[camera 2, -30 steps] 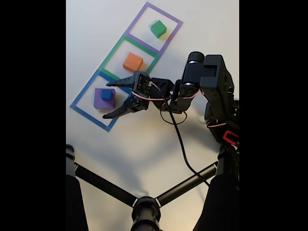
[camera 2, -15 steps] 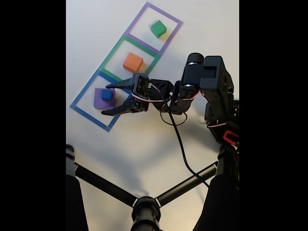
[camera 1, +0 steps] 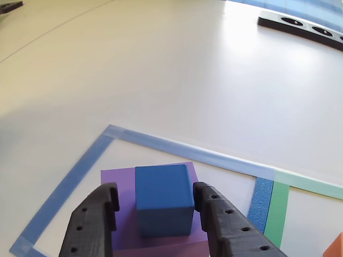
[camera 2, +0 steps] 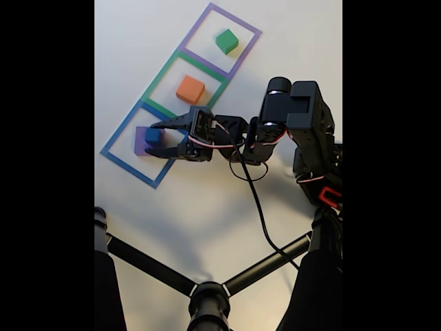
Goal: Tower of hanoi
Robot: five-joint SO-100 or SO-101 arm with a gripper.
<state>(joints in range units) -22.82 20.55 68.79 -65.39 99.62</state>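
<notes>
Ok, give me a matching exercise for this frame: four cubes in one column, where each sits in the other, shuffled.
Things:
1. blue cube
2. purple cube
3. orange cube
4. green cube

Places:
A. alone in the purple-taped square
B. flat on the table in the blue-taped square, another cube on it
C. between the fingers of the open gripper
D. alone in the green-taped square

Pairs: 1-C, 2-B, 3-D, 4-A

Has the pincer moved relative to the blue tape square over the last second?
Barely. In the fixed view the pincer has stayed over the blue tape square, narrowing, and now straddles the blue cube atop the purple block.
</notes>
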